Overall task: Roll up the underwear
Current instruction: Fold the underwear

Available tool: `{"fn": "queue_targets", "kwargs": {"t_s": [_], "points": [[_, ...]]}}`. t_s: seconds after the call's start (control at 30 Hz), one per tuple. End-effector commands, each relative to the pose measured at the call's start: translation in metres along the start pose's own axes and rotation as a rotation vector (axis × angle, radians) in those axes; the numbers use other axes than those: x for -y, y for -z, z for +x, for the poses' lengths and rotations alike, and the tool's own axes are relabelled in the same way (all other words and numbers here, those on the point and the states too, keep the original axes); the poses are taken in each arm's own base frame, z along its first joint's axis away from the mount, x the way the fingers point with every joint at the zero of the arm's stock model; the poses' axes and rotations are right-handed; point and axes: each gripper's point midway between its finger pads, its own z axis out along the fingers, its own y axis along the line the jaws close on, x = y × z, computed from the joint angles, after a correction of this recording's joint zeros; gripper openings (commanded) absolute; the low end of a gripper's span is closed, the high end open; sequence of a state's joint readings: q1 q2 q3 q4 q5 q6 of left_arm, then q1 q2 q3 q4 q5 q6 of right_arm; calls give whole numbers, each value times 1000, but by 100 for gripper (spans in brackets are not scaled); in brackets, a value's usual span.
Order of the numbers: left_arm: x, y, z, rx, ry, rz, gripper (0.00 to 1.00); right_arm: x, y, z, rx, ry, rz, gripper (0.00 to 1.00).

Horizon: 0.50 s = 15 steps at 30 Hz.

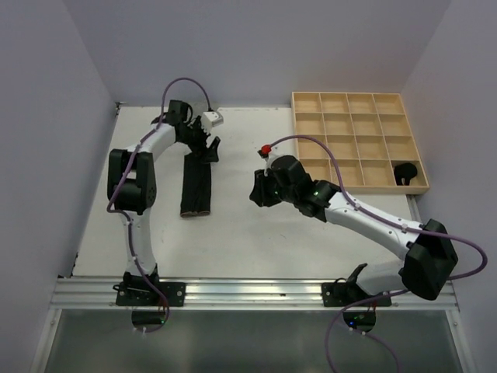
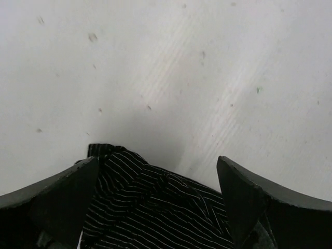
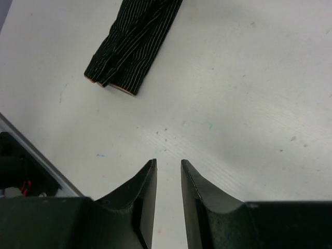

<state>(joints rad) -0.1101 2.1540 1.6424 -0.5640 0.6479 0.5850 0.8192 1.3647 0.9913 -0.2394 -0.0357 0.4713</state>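
The left gripper (image 1: 203, 148) is at the far left of the worktop (image 1: 256, 233), low over the far end of the underwear (image 1: 197, 190). In the left wrist view its fingers (image 2: 62, 197) are spread wide, with the black pinstriped cloth (image 2: 155, 207) bunched between them and not pinched. The underwear is folded into one long narrow strip that runs from that gripper toward the near edge. Its near end shows a thin orange edge in the right wrist view (image 3: 132, 44).

The right gripper (image 1: 260, 190) hovers over bare worktop, well apart from the strip. Only a narrow slit separates its fingers (image 3: 140, 197), which hold nothing.

At the far right, the wooden grid tray (image 1: 357, 101) holds a dark bundle (image 1: 404, 172) in its near-right compartment.
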Motion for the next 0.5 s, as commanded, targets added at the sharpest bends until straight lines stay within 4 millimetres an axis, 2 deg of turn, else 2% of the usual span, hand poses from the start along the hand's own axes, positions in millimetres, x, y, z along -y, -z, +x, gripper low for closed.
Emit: {"fn": "queue_targets", "kwargs": {"t_s": [0.0,0.07,0.1,0.13,0.17,0.2,0.23,0.27,0.3,0.33,0.37,0.4,0.43,0.47], "points": [[-10,45,-85,132,-125,-125,100,6,20,-43,115,129,98,29],[-17,70,-106,175,-163,-222,100,3,25,-55,156,167,115,30],[-10,100,-131,241,-192,-275,100,3,24,-61,169,202,124,32],[-9,109,-138,302,-140,-305,100,0,25,-71,192,212,122,34],[-15,127,-142,352,-81,-356,100,-8,22,-80,223,224,91,45],[-14,157,-151,404,-12,-428,100,-10,8,-77,214,225,75,53],[-17,163,-137,390,19,-437,100,-13,0,-78,218,211,53,67],[-14,170,-132,387,19,-424,100,-20,-9,-82,232,204,22,69],[-11,177,-127,370,-11,-420,100,-25,-32,-76,191,207,-4,70],[-3,172,-106,303,16,-376,100,-29,-44,-74,169,208,-31,70],[-3,173,-93,273,36,-370,95,-35,-59,-64,109,211,-68,62],[2,166,-72,223,65,-363,90,-49,-65,-80,115,190,-95,53],[-4,170,-53,201,112,-381,77,-43,-95,-61,35,171,-85,41],[-6,175,-41,186,134,-415,72,-48,-104,-57,10,159,-107,38]]}}
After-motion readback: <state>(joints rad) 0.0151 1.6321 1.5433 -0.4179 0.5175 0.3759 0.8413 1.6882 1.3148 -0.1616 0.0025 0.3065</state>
